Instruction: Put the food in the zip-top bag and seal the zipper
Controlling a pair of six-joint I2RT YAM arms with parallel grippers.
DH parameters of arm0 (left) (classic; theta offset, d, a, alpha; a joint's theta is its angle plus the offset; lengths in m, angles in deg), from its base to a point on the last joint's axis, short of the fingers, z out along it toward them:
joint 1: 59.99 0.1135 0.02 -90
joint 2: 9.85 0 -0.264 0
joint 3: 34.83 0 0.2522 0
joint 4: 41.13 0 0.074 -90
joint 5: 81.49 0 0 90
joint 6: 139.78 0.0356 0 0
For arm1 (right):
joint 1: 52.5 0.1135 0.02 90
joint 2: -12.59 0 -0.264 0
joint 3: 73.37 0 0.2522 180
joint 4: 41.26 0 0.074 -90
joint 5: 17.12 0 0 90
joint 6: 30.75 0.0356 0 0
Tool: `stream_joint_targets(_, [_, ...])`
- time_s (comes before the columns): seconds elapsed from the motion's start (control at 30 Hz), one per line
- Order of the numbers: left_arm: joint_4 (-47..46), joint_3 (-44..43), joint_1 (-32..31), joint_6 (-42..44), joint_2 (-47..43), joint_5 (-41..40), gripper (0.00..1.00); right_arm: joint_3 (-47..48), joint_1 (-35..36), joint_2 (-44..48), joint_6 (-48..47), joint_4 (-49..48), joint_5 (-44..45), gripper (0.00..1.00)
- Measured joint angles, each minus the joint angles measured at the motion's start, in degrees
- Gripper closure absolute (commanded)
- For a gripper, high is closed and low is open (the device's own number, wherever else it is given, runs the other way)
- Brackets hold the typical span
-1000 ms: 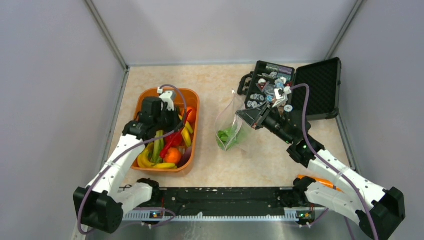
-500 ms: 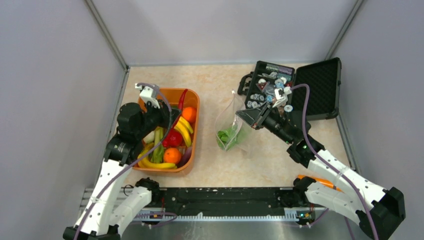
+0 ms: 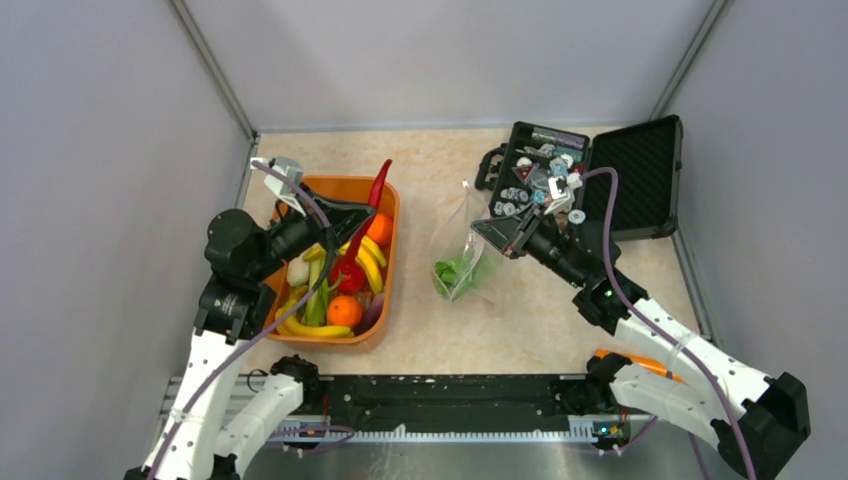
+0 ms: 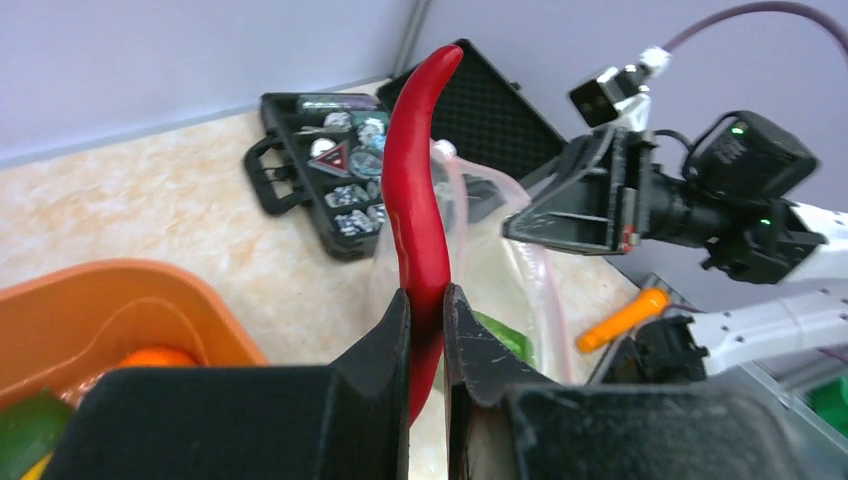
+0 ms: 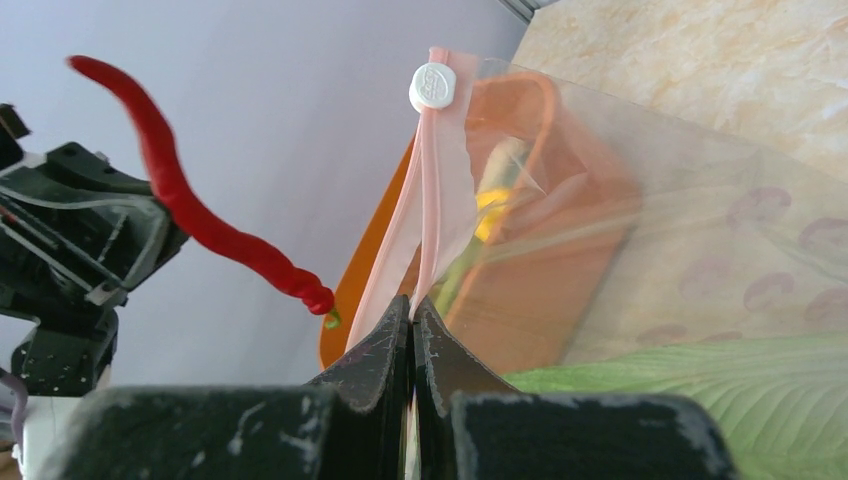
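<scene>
My left gripper (image 3: 358, 214) (image 4: 427, 296) is shut on a long red chilli (image 3: 374, 196) (image 4: 414, 185), holding it up above the far end of the orange tub (image 3: 391, 252). More food lies in the tub: yellow bananas (image 3: 312, 329) and an orange (image 3: 344, 311). The clear zip-top bag (image 3: 462, 242) (image 5: 660, 190) stands right of the tub with a green leaf piece (image 3: 451, 271) (image 5: 700, 392) inside. My right gripper (image 3: 481, 229) (image 5: 412, 303) is shut on the bag's mouth edge. The pink zipper (image 5: 431, 185) runs up from there to a white slider (image 5: 432, 85).
A black hard case (image 3: 640, 172) lies open at the back right, with small chips and packets in its left half. An orange tool (image 3: 632, 361) lies by the right arm's base. Grey walls close in the left, back and right sides.
The left gripper has lifted the red chilli out of the tub, and its arm has risen and moved slightly back. The right arm and the bag have stayed still.
</scene>
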Motion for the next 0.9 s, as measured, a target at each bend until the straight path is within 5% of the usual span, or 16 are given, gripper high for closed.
stream_joint_targets(0.2, [0.31, -4.79, -0.61, 1.62, 4.02, 8.35, 1.00, -0.09, 0.00, -0.09, 0.15, -0.68, 0.02, 1.00])
stream_joint_targets(0.4, [10.99, -8.44, -3.15, 5.55, 10.12, 10.99, 1.00, -0.13, 0.00, -0.37, -0.04, -0.90, 0.33, 1.00])
stream_joint_targets(0.9, [33.73, -16.46, -15.58, 13.20, 22.18, 1.92, 1.00, 5.16, 5.84, -4.98, -7.98, 6.54, 7.78, 1.00])
